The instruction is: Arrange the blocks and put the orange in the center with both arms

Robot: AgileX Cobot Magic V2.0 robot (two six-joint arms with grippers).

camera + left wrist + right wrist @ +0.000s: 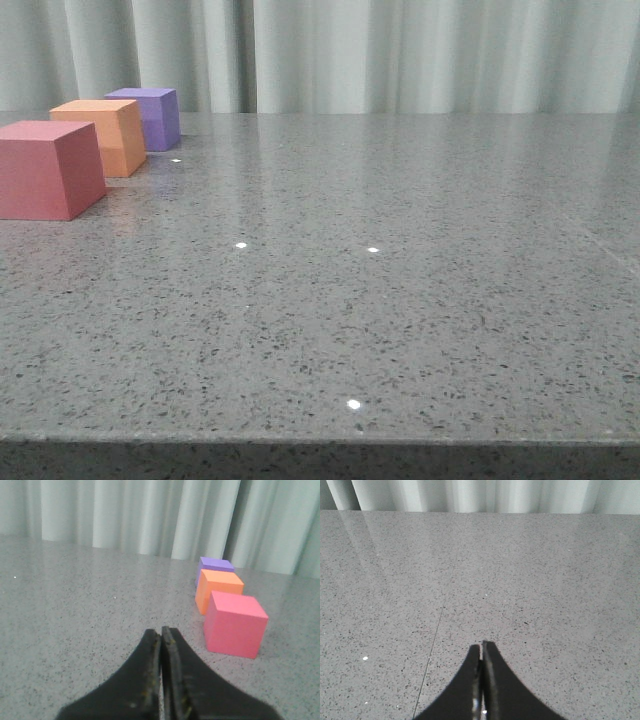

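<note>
Hovering over the speckled grey bench [400,300], both the left gripper [161,635] and the right gripper [481,650] are pinched fully together with nothing in them. Blocks sit in a tight row at the far left: pink-red cube [45,168] nearest, orange cube [105,135] in the middle, purple cube [152,116] farthest, by the curtain [400,55].

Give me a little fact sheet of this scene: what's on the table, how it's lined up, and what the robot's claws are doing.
surface: grey speckled table
row, near to far: pink-red block, orange block, purple block
middle block: orange
location: far left in the front view
left gripper: shut, empty, clear of the blocks
right gripper: shut, empty, over bare table
backdrop: pale curtain
</note>
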